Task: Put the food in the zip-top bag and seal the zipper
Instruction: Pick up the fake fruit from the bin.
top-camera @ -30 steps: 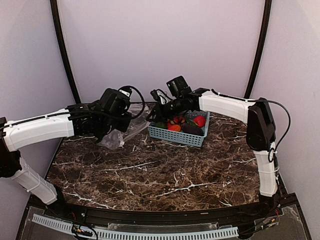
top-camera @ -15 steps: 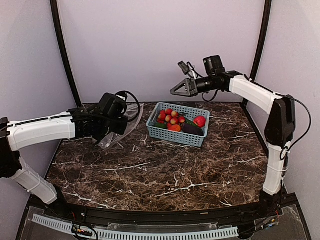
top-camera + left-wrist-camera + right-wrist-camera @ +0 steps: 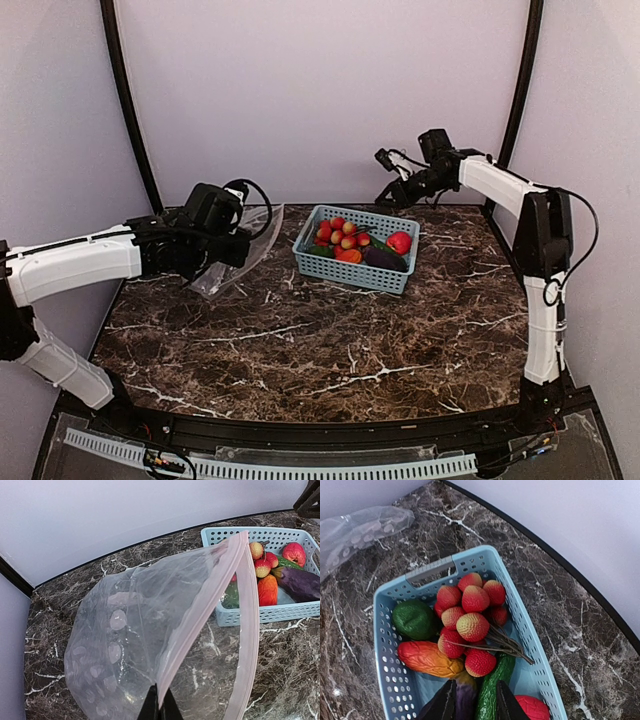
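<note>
My left gripper (image 3: 160, 706) is shut on the pale pink zipper (image 3: 210, 600) of the clear dotted zip-top bag (image 3: 125, 645), holding its mouth open above the table's back left (image 3: 215, 280). The food lies in the light blue basket (image 3: 432, 569): a cluster of red-yellow balls (image 3: 470, 615), a green pepper (image 3: 415, 619), an orange mango (image 3: 427, 659), a purple eggplant (image 3: 465, 696) and a red apple (image 3: 532, 707). My right gripper (image 3: 474, 705) is open and empty, high above the basket's far right side (image 3: 392, 192).
The basket (image 3: 350, 272) stands at the back middle of the dark marble table, right of the bag. A long green vegetable (image 3: 492, 690) also lies in it. The purple back wall is close behind my right gripper.
My right gripper swung back and right toward the wall. My left gripper kept the bag and shifted a little left.
</note>
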Robot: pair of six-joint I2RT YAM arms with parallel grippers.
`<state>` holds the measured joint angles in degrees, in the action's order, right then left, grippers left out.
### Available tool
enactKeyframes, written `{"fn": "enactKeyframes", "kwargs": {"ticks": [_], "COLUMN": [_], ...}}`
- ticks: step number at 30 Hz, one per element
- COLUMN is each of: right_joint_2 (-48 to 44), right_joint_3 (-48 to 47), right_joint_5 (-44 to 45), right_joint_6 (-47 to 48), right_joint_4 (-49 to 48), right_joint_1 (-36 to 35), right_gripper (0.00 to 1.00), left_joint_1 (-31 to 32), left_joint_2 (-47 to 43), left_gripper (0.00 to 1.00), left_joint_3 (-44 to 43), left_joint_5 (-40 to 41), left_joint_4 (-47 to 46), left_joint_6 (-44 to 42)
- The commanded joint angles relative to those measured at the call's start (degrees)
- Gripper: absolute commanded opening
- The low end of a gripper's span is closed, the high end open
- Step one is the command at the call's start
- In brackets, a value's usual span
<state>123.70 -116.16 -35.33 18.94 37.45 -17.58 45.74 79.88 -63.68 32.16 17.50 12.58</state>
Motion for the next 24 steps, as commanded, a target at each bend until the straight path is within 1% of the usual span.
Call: {"fn": "enactKeyframes", "kwargs": {"ticks": [1, 3, 7, 12, 15, 19, 24], "right_joint_2": [4.39, 5.12, 5.51, 8.39, 10.14, 11.83, 12.09], "right_joint_3": [-4.82, -4.57, -2.79, -7.14, -7.9, -7.0, -5.42], "right_joint_5": [5.67, 7.19, 11.42, 13.77, 17.06, 20.86, 22.39], "right_joint_6": [2.7, 3.25, 5.83, 10.74, 15.22, 19.9, 23.33], "right_joint_4": [7.77, 8.81, 6.52, 7.18, 5.85, 3.1, -0.1], "right_joint_1": [-0.88, -1.76, -3.38, -4.56, -5.44, -6.03, -6.43], "right_gripper": [0.29, 0.35, 0.36, 0.32, 0.28, 0.24, 0.24], "left_joint_1": [-0.43, -0.47, -0.47, -0.47, -0.47, -0.47, -0.47], "left_joint_2": [-1.43, -0.88, 0.14, 0.77, 0.73, 0.21, -0.29], "left_gripper": [0.01, 0.01, 0.01, 0.01, 0.01, 0.01, 0.01], "left_joint_3": [0.42, -0.04, -0.5, -1.01, -1.01, -0.81, -0.16], "left_joint_5": [-1.65, -1.92, -2.94, -4.95, -5.72, -6.24, -6.24], "left_joint_4": [0.45, 1.16, 1.49, 1.26, 1.13, 1.3, 1.26], "left_joint_6": [-0.36, -0.3, -0.12, 0.18, 0.33, 0.54, 0.85]}}
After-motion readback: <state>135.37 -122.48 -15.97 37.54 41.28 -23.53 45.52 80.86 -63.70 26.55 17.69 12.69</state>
